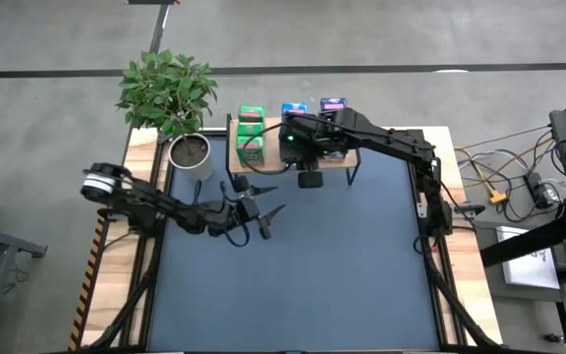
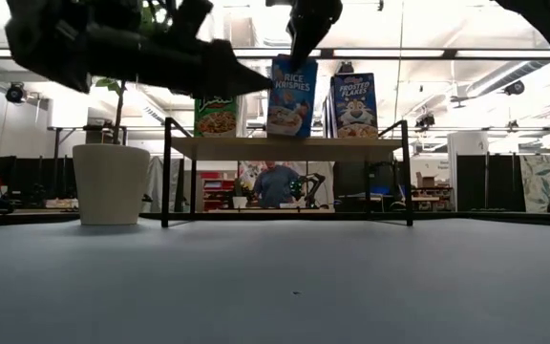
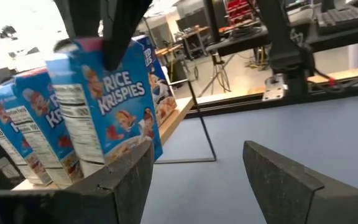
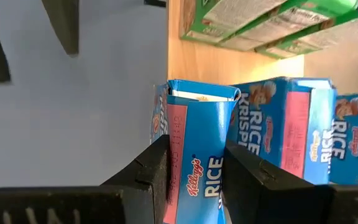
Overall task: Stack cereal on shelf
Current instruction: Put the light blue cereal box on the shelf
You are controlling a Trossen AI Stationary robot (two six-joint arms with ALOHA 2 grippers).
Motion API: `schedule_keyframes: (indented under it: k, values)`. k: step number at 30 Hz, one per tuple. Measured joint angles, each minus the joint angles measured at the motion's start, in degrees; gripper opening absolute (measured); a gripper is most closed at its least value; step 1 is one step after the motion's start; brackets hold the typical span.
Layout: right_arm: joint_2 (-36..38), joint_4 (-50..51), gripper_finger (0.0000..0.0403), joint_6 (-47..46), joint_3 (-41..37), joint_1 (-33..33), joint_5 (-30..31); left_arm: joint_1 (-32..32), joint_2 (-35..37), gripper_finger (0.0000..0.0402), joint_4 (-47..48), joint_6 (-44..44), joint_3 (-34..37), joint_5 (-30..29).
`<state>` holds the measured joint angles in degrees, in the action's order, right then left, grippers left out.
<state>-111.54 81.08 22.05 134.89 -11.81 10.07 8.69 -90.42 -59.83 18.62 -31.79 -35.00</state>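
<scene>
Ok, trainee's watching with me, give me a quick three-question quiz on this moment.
1. True or false: the right gripper is shut on a green box.
2. Which arm waits over the tabletop, away from the shelf?
3. The plant pot stands: A) on the shelf, B) beside the shelf, C) under it.

Key: 1. False: it grips a blue Rice Krispies box at the shelf. 2. The left arm; its left gripper is open and holds nothing. 3. B.
</scene>
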Motion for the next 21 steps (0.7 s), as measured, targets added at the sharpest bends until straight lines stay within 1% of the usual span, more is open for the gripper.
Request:
schedule_keyframes:
  k: [5, 12, 17, 21]
  values:
    - [0.0, -2.2, 0.0109, 1.4, 0.0, -0.2, 0.5, -2.2, -5.5, 0.0231, -6.2, 1.9, -1.0, 0.1]
    - [0.0, -2.6, 0.0109, 3.4, 0.0, -0.4, 0.5, -4.9, -13.0, 0.0231, -9.0, 2.3, -5.8, 1.6]
    - [0.0, -2.6, 0.0109, 3.5, 0.0, -0.7, 0.5, -5.9, -15.8, 0.0231, -10.9, 2.5, -7.9, 1.6]
    - [0.0, -2.6, 0.0109, 3.6, 0.0, -0.9, 0.5, -6.7, -16.3, 0.0231, -12.0, 1.7, -8.2, 1.3]
